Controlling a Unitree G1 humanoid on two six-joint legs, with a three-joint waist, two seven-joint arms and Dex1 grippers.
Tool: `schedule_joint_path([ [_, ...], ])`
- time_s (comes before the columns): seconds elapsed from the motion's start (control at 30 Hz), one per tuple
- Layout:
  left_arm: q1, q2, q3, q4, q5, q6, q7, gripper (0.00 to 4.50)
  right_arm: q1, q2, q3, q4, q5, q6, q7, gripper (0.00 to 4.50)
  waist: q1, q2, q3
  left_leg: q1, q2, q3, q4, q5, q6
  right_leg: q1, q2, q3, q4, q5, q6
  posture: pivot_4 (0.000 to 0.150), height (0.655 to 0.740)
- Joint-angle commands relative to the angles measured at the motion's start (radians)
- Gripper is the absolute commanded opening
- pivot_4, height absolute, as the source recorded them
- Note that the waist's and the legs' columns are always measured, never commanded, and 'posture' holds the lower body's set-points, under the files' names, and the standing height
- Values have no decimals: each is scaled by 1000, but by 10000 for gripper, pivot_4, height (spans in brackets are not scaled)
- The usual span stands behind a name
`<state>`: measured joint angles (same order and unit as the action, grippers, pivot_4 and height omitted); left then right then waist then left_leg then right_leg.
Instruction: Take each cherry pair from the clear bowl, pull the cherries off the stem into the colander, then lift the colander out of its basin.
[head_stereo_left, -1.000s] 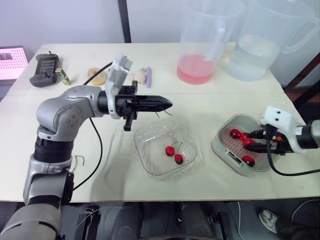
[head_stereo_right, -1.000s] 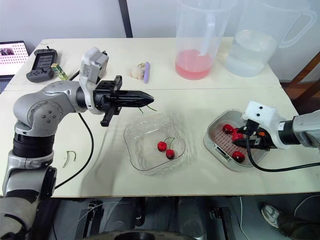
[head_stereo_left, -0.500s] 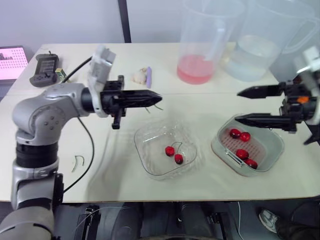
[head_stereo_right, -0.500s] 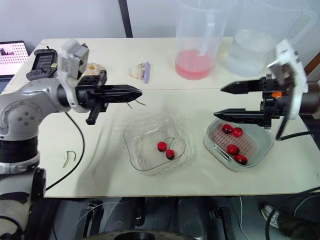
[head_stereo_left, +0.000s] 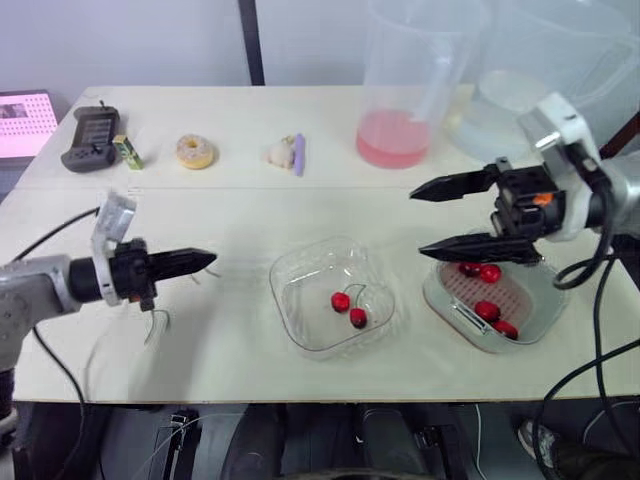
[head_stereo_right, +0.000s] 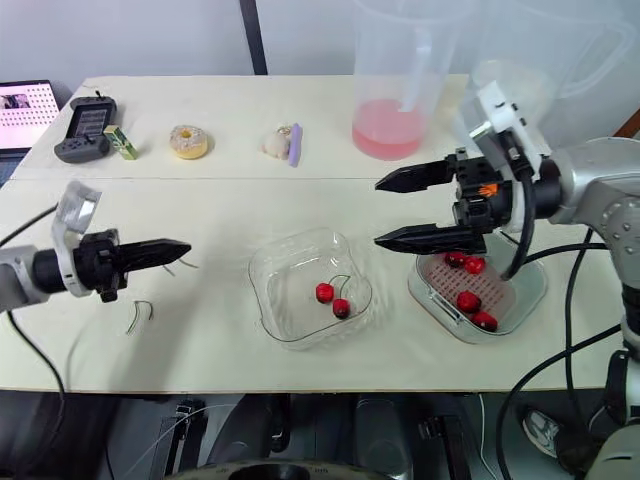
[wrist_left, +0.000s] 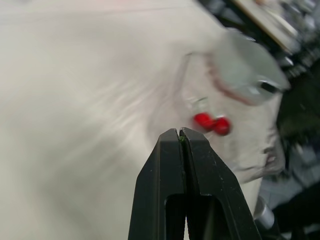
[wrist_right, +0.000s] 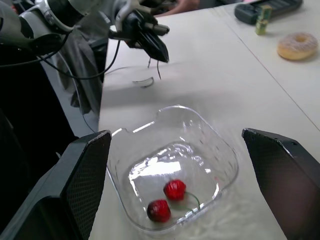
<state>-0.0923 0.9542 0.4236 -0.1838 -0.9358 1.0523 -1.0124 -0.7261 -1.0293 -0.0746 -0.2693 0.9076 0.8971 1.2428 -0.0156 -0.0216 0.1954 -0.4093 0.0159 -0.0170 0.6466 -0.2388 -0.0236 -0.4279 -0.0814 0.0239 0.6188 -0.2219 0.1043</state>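
While the left jaws, clenched on a bare stem (wrist_right: 158, 70), hang over the counter (head_stereo_right: 230, 200) beside a dropped stem (head_stereo_right: 138, 316), presumably to discard it, the right jaws stand wide apart between clear bowl (head_stereo_right: 290, 250) and colander (head_stereo_right: 515, 288), likely readied for the one cherry pair (head_stereo_right: 332, 299) in the bowl. Four cherries (head_stereo_right: 467, 300) lie in the colander.
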Motion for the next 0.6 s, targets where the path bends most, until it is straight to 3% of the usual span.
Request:
schedule_joint_path([
  [0.03,109,13,85,36,34,-15,-1,0,-22,8,-17,-19,5,-8,4,44727,0,0,0,0,0,0,0,0,0,0,0,0,0,0,0,1500,7400],
  [0.13,189,-5,79,87,107,-92,5,0,-14,16,-14,-21,-5,-18,5,44727,3,0,0,0,0,0,0,0,0,-1,0,0,0,0,-1,1500,7400],
  [0.27,178,-47,94,148,126,-113,53,0,4,28,-25,0,-23,-35,-9,44727,4,0,0,0,0,0,0,0,0,-1,-1,-1,-1,1,-2,1500,7400],
  [0.37,174,-47,115,170,114,-104,54,9205,17,26,-28,10,-38,-45,-9,45000,3,0,0,0,0,0,-1,0,0,-1,-1,-1,-2,1,-2,1500,7400],
  [0.6,121,60,185,335,157,-168,-13,44601,17,33,-23,36,-55,-47,-13,45000,-1,0,0,0,1,1,-1,0,0,-2,-1,-1,-1,2,-3,1500,7400],
])
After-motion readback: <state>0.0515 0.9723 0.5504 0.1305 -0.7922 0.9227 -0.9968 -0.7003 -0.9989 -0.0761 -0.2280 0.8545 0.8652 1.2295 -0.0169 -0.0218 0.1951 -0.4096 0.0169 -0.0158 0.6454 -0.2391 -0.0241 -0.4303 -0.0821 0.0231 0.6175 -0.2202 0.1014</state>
